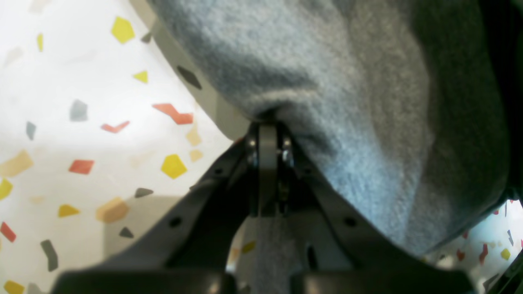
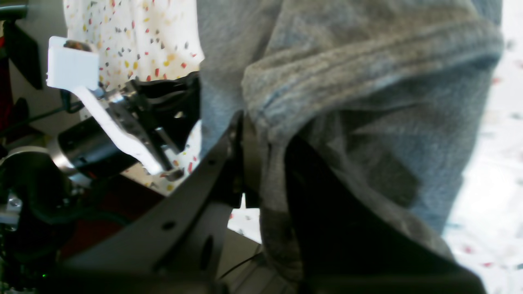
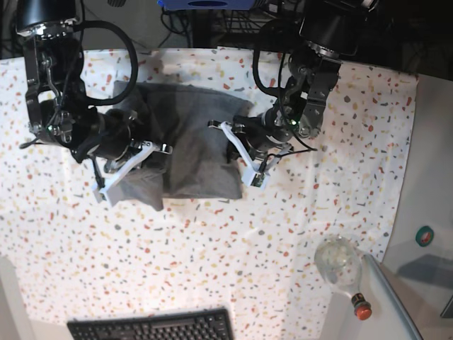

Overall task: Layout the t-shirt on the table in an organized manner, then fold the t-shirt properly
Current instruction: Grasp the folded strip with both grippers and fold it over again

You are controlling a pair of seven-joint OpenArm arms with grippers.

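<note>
T-shirt [image 3: 187, 145] bunched mid-table [image 3: 212, 255], strung between both arms. Left gripper [image 1: 267, 136] clenched on a pinch of grey cloth at one edge. Right gripper [image 2: 261, 151] clamped on a hemmed fold at the other. Keyboard [image 3: 152, 327] at near edge.

The surface [image 3: 297, 234] wears a white speckled cloth. On it lie a rumpled grey t-shirt [image 3: 191, 152], a black keyboard [image 3: 152, 327] at the near edge, and a clear bottle [image 3: 341, 267] near one corner.

A robotics lab bench: black cables [image 3: 177, 21] behind the terrazzo-cloth table [image 3: 283, 248], a keyboard [image 3: 152, 327] at its near edge
</note>
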